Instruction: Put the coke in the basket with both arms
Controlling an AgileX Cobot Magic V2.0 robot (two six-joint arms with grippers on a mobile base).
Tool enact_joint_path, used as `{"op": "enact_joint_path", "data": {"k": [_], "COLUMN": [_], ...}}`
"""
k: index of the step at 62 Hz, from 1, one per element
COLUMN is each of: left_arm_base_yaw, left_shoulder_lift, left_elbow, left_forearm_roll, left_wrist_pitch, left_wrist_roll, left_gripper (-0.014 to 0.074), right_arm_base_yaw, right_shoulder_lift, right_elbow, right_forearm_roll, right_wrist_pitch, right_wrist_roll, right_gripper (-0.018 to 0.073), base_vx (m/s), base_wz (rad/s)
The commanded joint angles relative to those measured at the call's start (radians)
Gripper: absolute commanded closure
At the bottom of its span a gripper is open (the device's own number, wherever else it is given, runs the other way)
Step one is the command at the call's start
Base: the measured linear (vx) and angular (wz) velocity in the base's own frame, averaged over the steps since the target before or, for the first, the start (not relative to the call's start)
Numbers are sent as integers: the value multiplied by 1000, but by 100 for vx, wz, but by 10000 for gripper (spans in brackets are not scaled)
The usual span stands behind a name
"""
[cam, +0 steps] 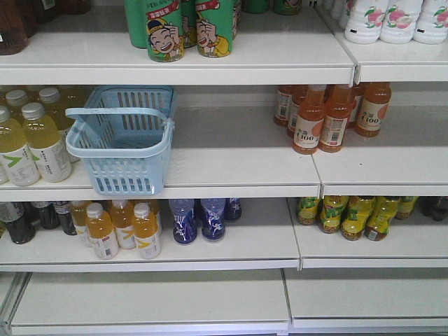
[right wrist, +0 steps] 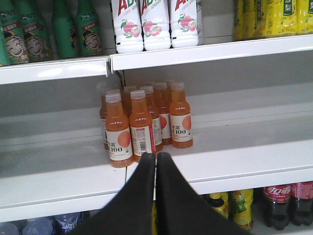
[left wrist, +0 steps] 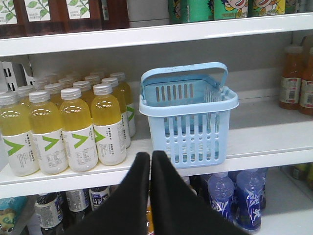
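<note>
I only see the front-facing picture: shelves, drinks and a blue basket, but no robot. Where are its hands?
Observer: The left wrist view shows the left gripper, shut, aimed between the yellow bottles and the basket.
Operator: And the other?
Observer: The right gripper, shut too, faces the orange bottles.
Operator: Any coke?
Observer: Yes, coke bottles with red labels stand one shelf lower, right of that gripper.

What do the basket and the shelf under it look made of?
Basket: looks like moulded plastic, light blue, slightly glossy; the thin slotted walls suggest it. Shelf: probably painted metal, smooth white with glare along its front edge, though I cannot be sure.
</note>
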Motion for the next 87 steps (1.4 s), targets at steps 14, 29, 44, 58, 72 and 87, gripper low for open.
{"op": "enact_joint_path", "data": {"k": [14, 29, 44, 58, 72, 87], "left_arm_base_yaw": [0, 0, 0, 0, 0, 0], "left_shoulder_lift": [-19, -19, -19, -19, -19, -19], "left_elbow": [-32, -32, -32, -32, -32, -32], "left_forearm_roll": [0, 0, 0, -228, -587, -616], "left_wrist_pitch": [-69, -69, -78, -76, -69, -76], "left_wrist_roll": [-2, -2, -2, -270, -610, -613], "left_gripper": [602, 602, 603, 603, 603, 603], "right_arm_base_yaw": [-7, -7, -7, -7, -7, -7], "right_shoulder_lift": [-13, -13, -13, -13, -13, -13], "right_elbow": [8, 8, 8, 8, 8, 8], "right_forearm_roll": [-6, -6, -6, -6, -6, -6], "right_wrist_pitch": [-72, -72, -72, -72, -72, -72], "right_wrist_roll": [-2, -2, -2, -2, -2, -2], "right_gripper": [567, 567, 567, 567, 567, 567], "base_vx": [1, 0, 0, 0, 0, 0], "base_wz": [0, 0, 0, 0, 0, 0]}}
